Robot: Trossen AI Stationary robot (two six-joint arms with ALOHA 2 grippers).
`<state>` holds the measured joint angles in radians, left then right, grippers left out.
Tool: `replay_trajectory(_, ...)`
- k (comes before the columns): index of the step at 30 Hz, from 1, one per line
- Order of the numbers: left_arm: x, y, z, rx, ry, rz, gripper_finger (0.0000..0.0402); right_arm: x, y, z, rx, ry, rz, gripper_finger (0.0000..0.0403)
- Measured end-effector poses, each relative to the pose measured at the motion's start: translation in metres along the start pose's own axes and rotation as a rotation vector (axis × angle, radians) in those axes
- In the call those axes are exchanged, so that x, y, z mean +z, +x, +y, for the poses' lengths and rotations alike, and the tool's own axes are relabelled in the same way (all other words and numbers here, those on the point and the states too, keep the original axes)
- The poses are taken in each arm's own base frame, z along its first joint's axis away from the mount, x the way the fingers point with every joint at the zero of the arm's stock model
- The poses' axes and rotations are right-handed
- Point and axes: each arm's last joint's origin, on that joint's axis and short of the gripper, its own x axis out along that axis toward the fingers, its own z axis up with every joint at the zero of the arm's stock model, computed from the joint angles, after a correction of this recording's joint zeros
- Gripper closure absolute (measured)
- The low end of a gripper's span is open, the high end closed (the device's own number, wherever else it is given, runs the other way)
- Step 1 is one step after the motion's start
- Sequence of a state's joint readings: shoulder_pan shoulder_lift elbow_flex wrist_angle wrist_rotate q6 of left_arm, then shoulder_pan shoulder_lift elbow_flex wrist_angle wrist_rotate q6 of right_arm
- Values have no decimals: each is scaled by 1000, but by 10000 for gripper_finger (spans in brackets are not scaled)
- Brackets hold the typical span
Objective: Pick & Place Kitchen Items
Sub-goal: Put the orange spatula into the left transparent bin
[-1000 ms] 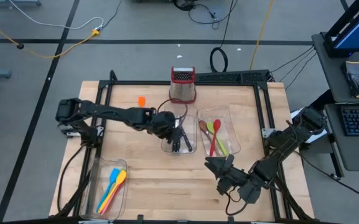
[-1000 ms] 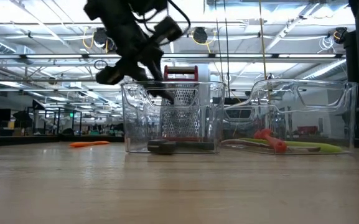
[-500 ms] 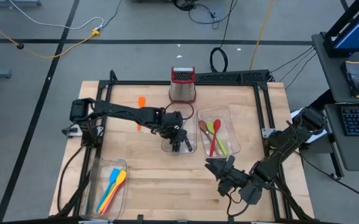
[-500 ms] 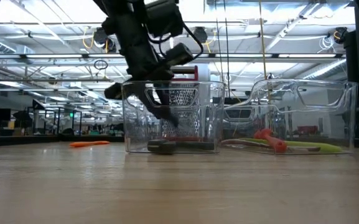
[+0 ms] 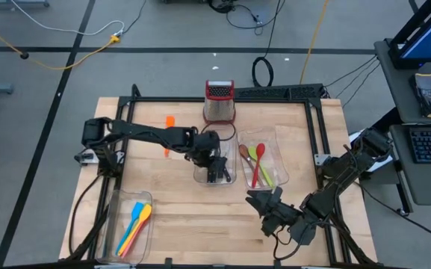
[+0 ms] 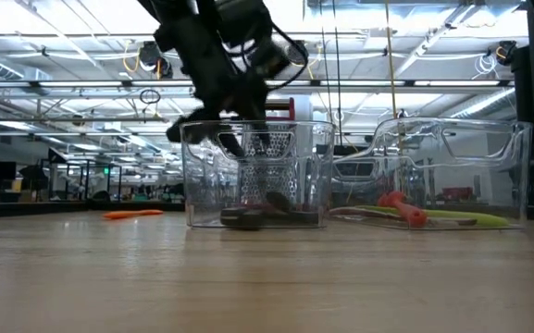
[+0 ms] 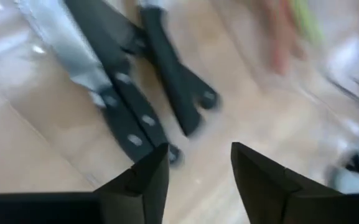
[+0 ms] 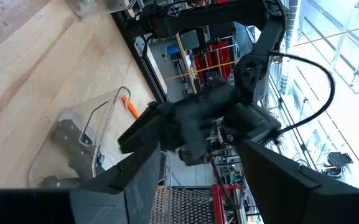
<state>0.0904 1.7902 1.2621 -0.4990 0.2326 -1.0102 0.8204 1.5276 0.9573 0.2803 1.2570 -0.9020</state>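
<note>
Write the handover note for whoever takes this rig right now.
Left hand: open, empty, above the black-handled knives lying in the middle clear tray.
Right hand: open, empty, waiting at the table's near right.
Done: knives in the middle tray; spoons in the right tray; spatulas in the near-left tray.
Left: orange utensil lies loose on the table.

Steel-bladed, matt black-handled knives lie in a glossy clear plastic tray on pale wood.

Black-handled knives lie flat in the middle tray. Red, green and brown spoons lie in the right tray; blue, yellow and orange utensils in the left.
</note>
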Motion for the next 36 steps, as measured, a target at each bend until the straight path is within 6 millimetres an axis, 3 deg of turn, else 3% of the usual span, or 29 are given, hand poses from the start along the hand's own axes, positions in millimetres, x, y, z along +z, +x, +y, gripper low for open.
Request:
replay_trajectory(4,-4,-33,-8,-95,25,17,217,0,0,0,-3,1,3,188)
replay_trajectory(8,-14,-83,-10,-99,61,-79,222,0,0,-1,-24,10,27,188)
replay_trajectory(12,-31,-133,2,43,68,-256,237,-1,0,-1,-36,10,42,188)
replay_trajectory(16,-46,-161,25,269,37,-346,251,-1,0,-1,-36,12,42,188)
replay_trajectory(21,-48,-168,45,418,-13,-338,258,-1,1,-2,-38,61,44,188)
replay_trajectory(28,-25,-159,73,518,-19,-321,251,-1,1,-2,-38,86,43,188)
replay_trajectory(36,3,-139,112,464,-78,-333,168,-2,1,-2,-51,85,59,188)
